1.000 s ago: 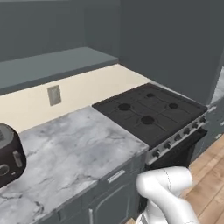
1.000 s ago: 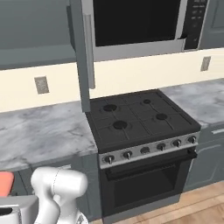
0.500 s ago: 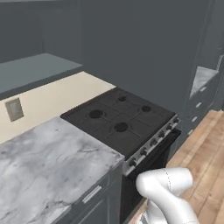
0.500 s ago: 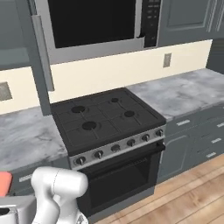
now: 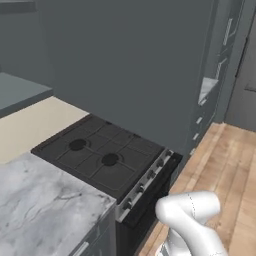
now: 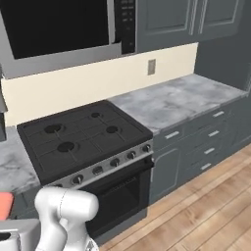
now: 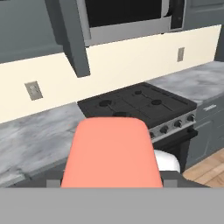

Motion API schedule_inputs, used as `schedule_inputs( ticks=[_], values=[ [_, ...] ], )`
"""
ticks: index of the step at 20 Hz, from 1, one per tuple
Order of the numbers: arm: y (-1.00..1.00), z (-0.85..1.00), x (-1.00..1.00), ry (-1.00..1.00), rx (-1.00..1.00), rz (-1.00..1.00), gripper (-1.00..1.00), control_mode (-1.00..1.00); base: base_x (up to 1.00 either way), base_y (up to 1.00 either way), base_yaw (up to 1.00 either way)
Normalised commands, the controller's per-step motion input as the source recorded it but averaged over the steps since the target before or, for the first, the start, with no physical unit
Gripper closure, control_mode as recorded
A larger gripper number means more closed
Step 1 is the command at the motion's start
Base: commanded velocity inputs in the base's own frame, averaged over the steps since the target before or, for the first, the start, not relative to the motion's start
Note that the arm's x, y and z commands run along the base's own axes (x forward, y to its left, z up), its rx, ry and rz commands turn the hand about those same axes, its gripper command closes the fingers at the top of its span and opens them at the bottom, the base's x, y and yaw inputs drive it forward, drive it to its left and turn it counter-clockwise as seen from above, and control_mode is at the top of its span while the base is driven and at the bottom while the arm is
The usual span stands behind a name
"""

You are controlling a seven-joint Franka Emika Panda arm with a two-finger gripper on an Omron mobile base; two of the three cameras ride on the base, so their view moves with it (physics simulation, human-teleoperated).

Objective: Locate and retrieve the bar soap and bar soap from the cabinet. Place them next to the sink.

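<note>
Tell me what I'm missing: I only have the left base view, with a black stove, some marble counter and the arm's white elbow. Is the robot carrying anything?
Observer: Yes. In the hand view, the coral-pink bar soap sits at the gripper, apparently clamped between the fingers.
Operator: Does any other camera catch that soap?
Observer: The right base view shows a coral-pink edge at its lower left, beside the arm.
Operator: What lies past the stove on the far side?
Observer: In the right base view, a marble counter over grey drawers runs to the right of the stove, with a wall outlet above it.
</note>
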Motion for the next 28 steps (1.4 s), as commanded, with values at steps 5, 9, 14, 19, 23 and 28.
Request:
schedule_inputs(
  ticks=[5, 9, 14, 19, 23, 28],
  values=[
    [0.00, 0.00, 0.00, 0.00, 0.00, 0.00, 1.00, 1.00, 0.09, -0.18, -0.11],
    [0.00, 0.00, 0.00, 0.00, 0.00, 0.00, 1.00, 1.00, 0.00, -0.02, -0.05],
    [0.00, 0.00, 0.00, 0.00, 0.00, 0.00, 1.00, 1.00, -0.17, -0.13, -0.28],
    [0.00, 0.00, 0.00, 0.00, 0.00, 0.00, 1.00, 1.00, -0.22, -0.26, -0.27],
    [0.00, 0.00, 0.00, 0.00, 0.00, 0.00, 1.00, 1.00, -0.09, -0.41, -0.07],
    [0.00, 0.00, 0.00, 0.00, 0.00, 0.00, 1.00, 1.00, -0.06, -0.50, -0.18]
  ],
)
